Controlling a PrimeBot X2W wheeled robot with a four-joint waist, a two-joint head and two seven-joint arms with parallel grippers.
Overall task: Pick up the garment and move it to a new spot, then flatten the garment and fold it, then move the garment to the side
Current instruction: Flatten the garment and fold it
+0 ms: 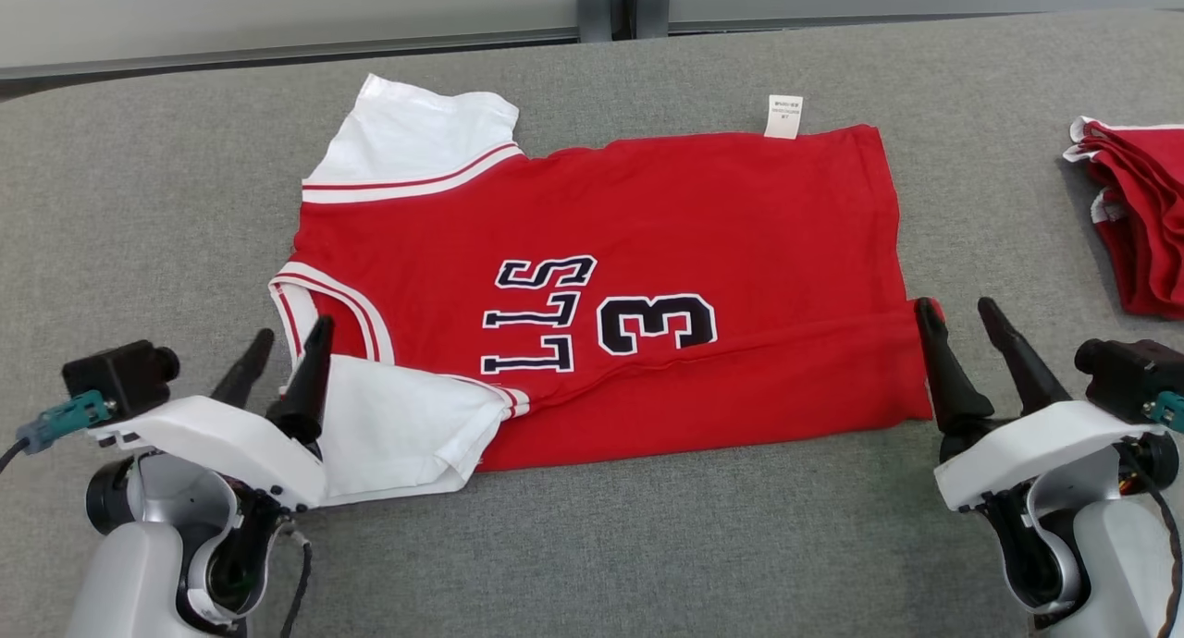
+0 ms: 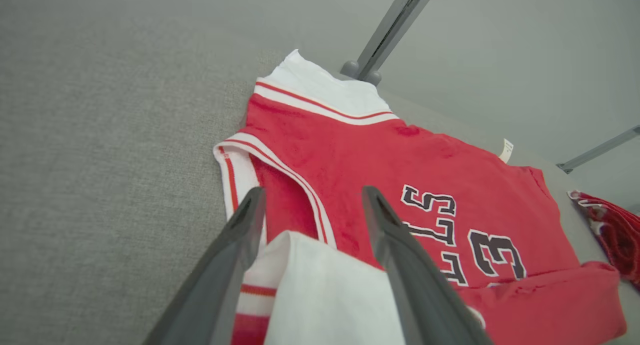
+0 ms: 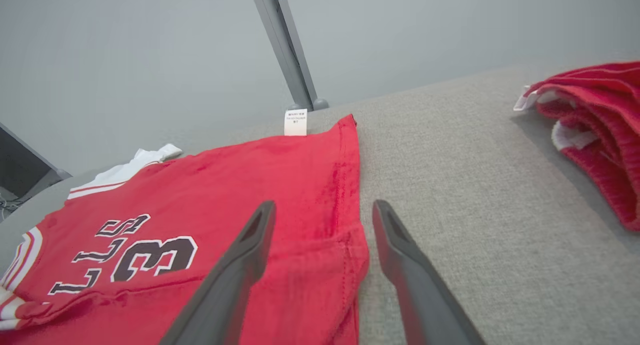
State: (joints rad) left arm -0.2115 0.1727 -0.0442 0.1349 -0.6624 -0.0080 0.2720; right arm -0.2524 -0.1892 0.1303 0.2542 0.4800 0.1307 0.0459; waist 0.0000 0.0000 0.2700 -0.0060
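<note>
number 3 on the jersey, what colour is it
The 3 is black with a white outline, on the red jersey; clearest in the head view.

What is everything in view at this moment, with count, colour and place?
Red short-sleeved jersey with black lettering: one, red with white sleeves, centre of table.
Small fabric care label: one, white, jersey's far edge.
Pile of garments: one, red with white trim, table's right end.
Fabric-covered table: one, grey, under everything.
Metal post: one, grey, behind table.
Left gripper: one, dark fingers, open, at near white sleeve.
Right gripper: one, dark fingers, open, at jersey's near right corner.
</note>
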